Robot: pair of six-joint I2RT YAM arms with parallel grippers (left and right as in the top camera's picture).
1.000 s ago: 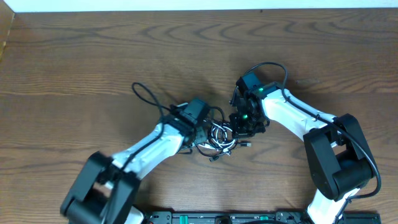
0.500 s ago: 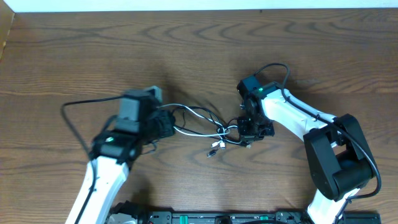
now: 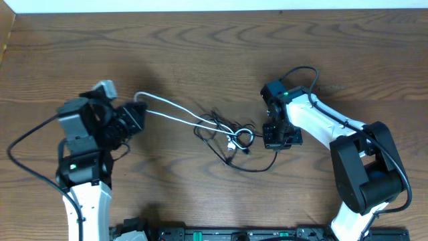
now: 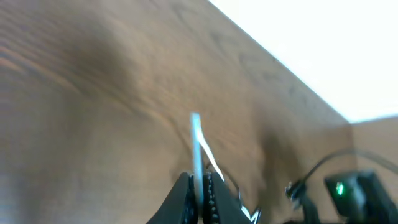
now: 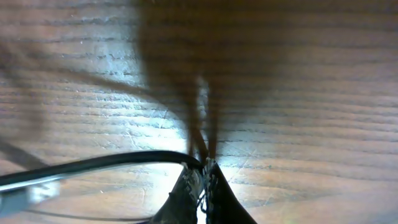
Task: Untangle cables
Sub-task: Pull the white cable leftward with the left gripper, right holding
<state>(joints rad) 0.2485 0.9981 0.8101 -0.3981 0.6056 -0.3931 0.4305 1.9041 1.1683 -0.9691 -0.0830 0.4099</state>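
A thin white cable (image 3: 175, 114) runs from my left gripper (image 3: 136, 114) at the left to a small tangle (image 3: 231, 137) of white and black cords in the middle of the table. My left gripper (image 4: 200, 186) is shut on the white cable (image 4: 196, 134) and holds it stretched. A thin black cable (image 3: 251, 167) loops from the tangle to my right gripper (image 3: 275, 144). In the right wrist view my right gripper (image 5: 203, 171) is shut on the black cable (image 5: 93, 165) just above the wood.
The wooden table (image 3: 200, 60) spreads all round. Thick black arm cables loop by my left arm (image 3: 27, 144) and above my right arm (image 3: 301, 72). A pale wall edge (image 3: 200, 5) runs along the far side.
My left gripper has pulled the white cable far to the left, drawing it out of the tangle into a long line. The tangle has loosened. My right gripper has shifted slightly right and down.
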